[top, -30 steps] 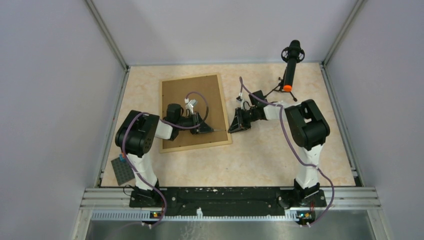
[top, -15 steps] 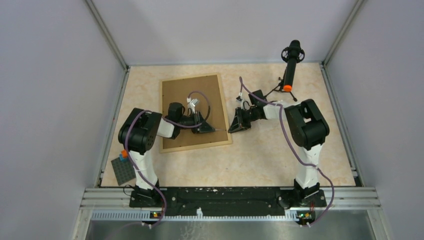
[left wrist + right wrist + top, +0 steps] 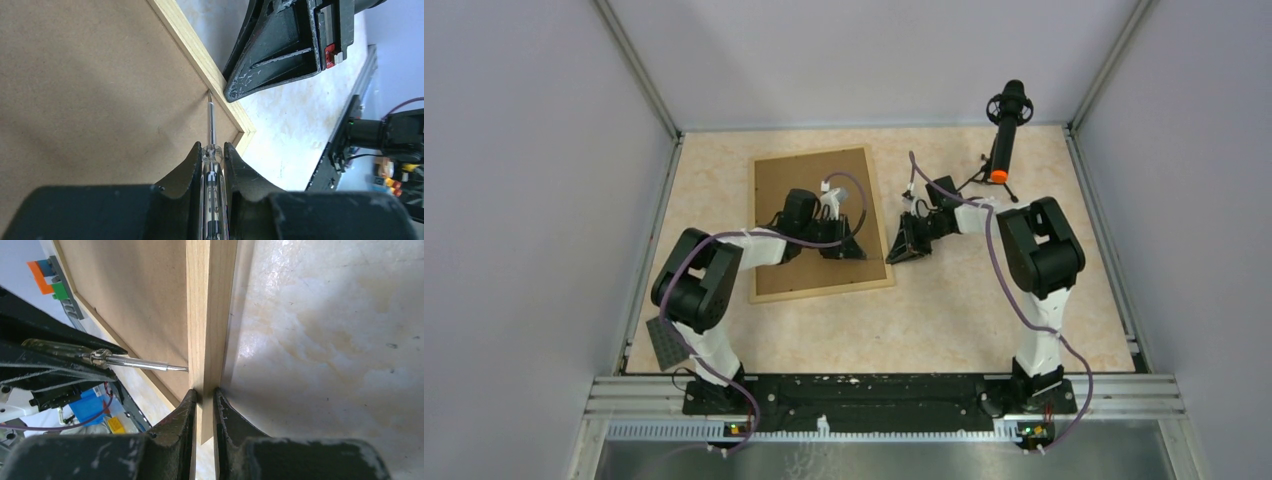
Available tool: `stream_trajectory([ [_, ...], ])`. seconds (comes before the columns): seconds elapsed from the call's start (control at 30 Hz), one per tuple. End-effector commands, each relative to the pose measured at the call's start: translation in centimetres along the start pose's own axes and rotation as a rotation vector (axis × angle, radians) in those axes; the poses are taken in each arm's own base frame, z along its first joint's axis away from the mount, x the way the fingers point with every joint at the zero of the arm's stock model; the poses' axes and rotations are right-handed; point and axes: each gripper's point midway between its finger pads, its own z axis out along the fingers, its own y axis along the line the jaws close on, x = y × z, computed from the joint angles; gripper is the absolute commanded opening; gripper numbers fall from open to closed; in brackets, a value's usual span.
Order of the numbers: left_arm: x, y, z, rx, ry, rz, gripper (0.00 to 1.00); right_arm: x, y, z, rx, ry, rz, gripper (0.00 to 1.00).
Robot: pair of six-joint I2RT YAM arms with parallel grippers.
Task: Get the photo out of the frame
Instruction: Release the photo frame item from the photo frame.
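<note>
The frame (image 3: pixel 824 291) lies back side up on the table, its brown fibreboard (image 3: pixel 799 180) facing me. The photo is hidden under that board. My left gripper (image 3: pixel 852 250) is over the board, shut on a clear-handled screwdriver (image 3: pixel 211 120). The screwdriver's tip touches the inner edge of the right-hand wood rail (image 3: pixel 190 45) near the near-right corner. My right gripper (image 3: pixel 895 255) comes in from the right and is shut on that same rail (image 3: pixel 210 315), one finger on each side. In the wrist views the left gripper (image 3: pixel 213 146) and right gripper (image 3: pixel 204 392) face each other across the rail.
A black stand with an orange band (image 3: pixel 1002 140) is at the far right. A dark grey studded baseplate (image 3: pixel 667 345) lies at the near left by the left arm's base. Grey walls close in the table on three sides.
My left arm has reached further right and away across the board with the screwdriver. The frame has slid slightly to the right. The right gripper has tightened on the rail.
</note>
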Motion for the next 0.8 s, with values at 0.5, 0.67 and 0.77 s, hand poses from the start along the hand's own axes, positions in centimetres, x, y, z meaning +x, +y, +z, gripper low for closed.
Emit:
stream_trajectory([
  [0.5,1.7,-15.3,4.8,0.267,0.113,0.408,0.0,0.8,0.1,3.6,0.022,0.002,-0.089,0.0],
  [0.67,1.9,-15.6,5.7,0.271,0.121,0.421,0.0,0.9,0.0,3.6,0.023,0.001,-0.09,0.0],
  [0.77,2.1,-15.9,6.6,0.261,0.139,0.435,0.0,0.9,0.0,3.6,0.025,0.003,-0.087,0.0],
])
